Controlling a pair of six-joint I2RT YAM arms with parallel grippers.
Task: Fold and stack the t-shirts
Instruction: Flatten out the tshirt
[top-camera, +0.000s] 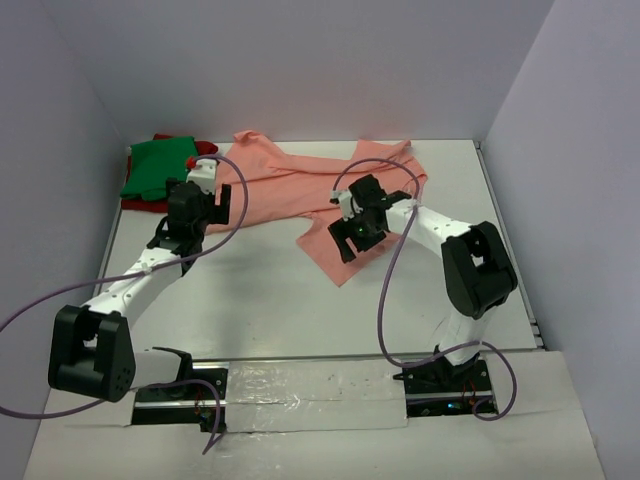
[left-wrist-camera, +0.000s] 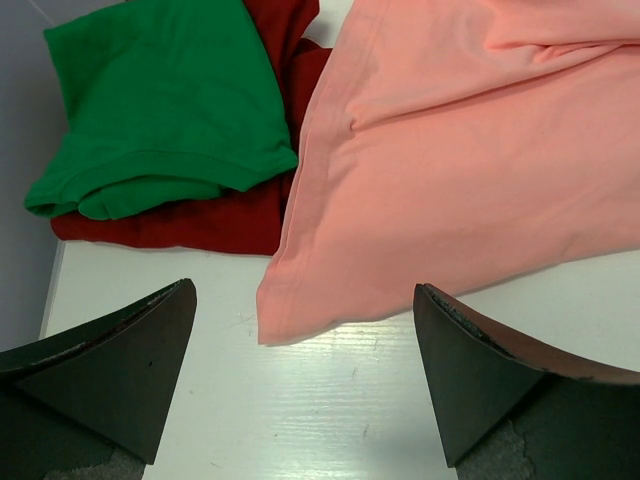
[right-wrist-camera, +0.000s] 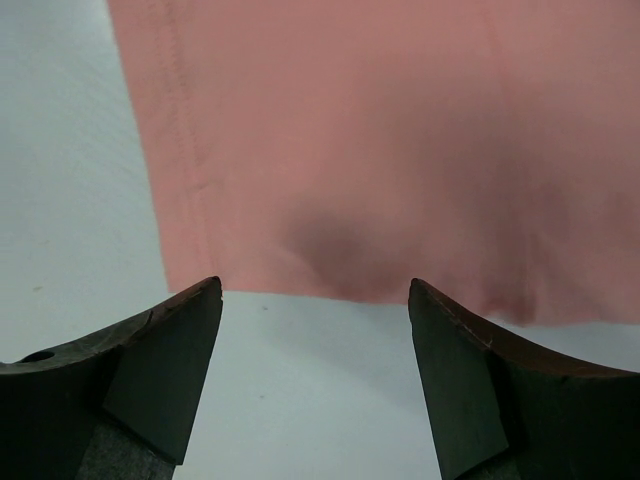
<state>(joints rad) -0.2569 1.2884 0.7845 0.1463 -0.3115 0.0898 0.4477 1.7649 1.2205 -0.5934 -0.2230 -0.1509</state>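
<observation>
The salmon-pink t-shirt (top-camera: 290, 180) lies spread and rumpled across the back of the table, with a flap reaching toward the middle. At the back left, the folded green t-shirt (top-camera: 158, 165) rests on the dark red one (top-camera: 140, 203). My left gripper (top-camera: 212, 203) hovers open at the pink shirt's left corner. In the left wrist view that corner of the pink shirt (left-wrist-camera: 460, 170) points between the tips, beside the green shirt (left-wrist-camera: 160, 100) and the red shirt (left-wrist-camera: 200, 225). My right gripper (top-camera: 347, 240) is open over the flap. Its tips stand just short of the pink shirt's hem (right-wrist-camera: 380, 150).
The white table (top-camera: 280, 310) is boxed in by pale walls at the left, back and right. Purple cables (top-camera: 390, 280) loop from both arms over the table. A taped strip (top-camera: 310, 390) runs between the arm bases at the near edge.
</observation>
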